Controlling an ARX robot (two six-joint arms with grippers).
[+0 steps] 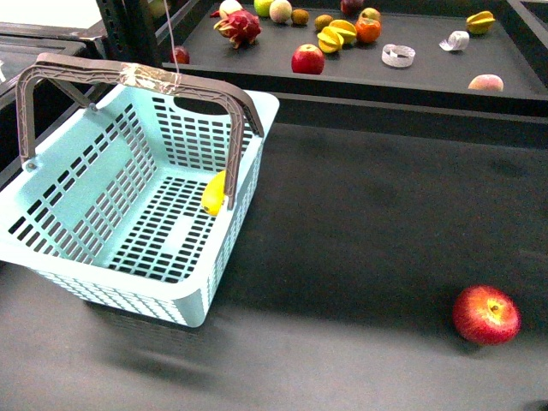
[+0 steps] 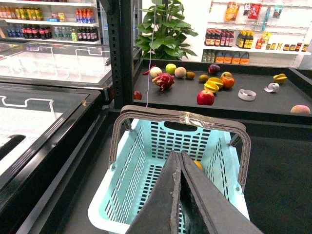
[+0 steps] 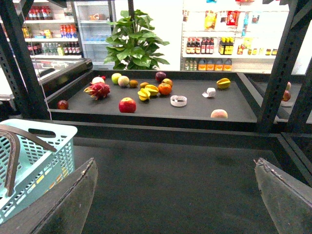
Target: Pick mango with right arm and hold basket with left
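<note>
The mango [image 1: 214, 193] already lies in the basket [image 1: 128, 184], below the empty left end effector [image 2: 179, 195] with jaws pressed together; the right end effector [image 3: 175, 195], spread wide and empty, seems finished, leaving the handle to grip.

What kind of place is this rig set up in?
Likely a mock grocery store: shelves of bottled drinks, a glass-topped chest freezer, a dark produce shelf with loose fruit, and a turquoise shopping basket.
</note>
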